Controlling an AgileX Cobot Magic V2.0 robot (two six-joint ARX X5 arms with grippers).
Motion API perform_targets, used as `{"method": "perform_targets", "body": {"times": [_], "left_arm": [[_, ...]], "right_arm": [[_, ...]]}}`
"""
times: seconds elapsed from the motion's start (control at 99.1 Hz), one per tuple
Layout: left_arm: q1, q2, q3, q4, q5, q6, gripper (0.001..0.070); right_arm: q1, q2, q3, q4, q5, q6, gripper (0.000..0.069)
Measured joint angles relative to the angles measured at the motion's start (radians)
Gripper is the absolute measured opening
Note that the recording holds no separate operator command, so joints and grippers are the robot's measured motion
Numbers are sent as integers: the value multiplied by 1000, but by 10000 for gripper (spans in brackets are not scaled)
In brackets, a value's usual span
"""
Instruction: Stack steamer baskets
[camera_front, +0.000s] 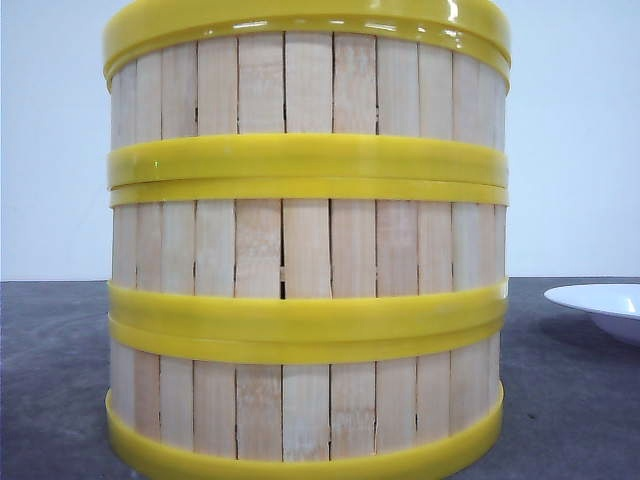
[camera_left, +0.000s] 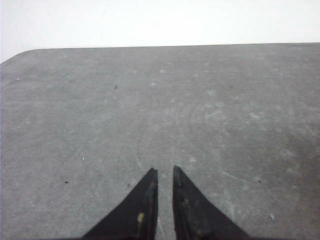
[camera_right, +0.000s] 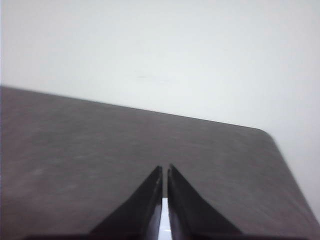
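Standing 1 atop another, the 3 steamer baskets (camera_front: 306, 240) form a straight stack on the dark table (camera_front: 50, 380), filling the front view, with a white plate (camera_front: 603, 305) off to its right. Neither wrist view shows the stack. The left gripper (camera_left: 165, 172) hangs over bare tabletop and the right gripper over something white, both with tips pressed nearly together, pinching nothing.
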Motion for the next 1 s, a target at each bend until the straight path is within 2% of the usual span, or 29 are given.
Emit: {"method": "perform_targets", "body": {"times": [0.061, 0.182, 0.404, 0.595, 0.737, 0.838, 0.999], "left_arm": [[0, 0, 0, 0, 0, 0, 28], [0, 0, 0, 0, 0, 0, 28], [0, 0, 0, 0, 0, 0, 28], [0, 0, 0, 0, 0, 0, 28], [0, 0, 0, 0, 0, 0, 28], [0, 0, 0, 0, 0, 0, 28], [0, 0, 0, 1, 0, 0, 28]], "right_arm": [[-73, -74, -117, 47, -32, -1, 16], [-136, -192, -292, 63, -66, -1, 16], [-229, -367, -524, 70, -160, 24, 16], [-277, -447, -624, 132, -191, 71, 15], [-283, -449, -657, 142, -192, 90, 15], [-283, -450, -681, 199, -190, 97, 15], [-283, -449, -687, 192, -189, 96, 15]]}}
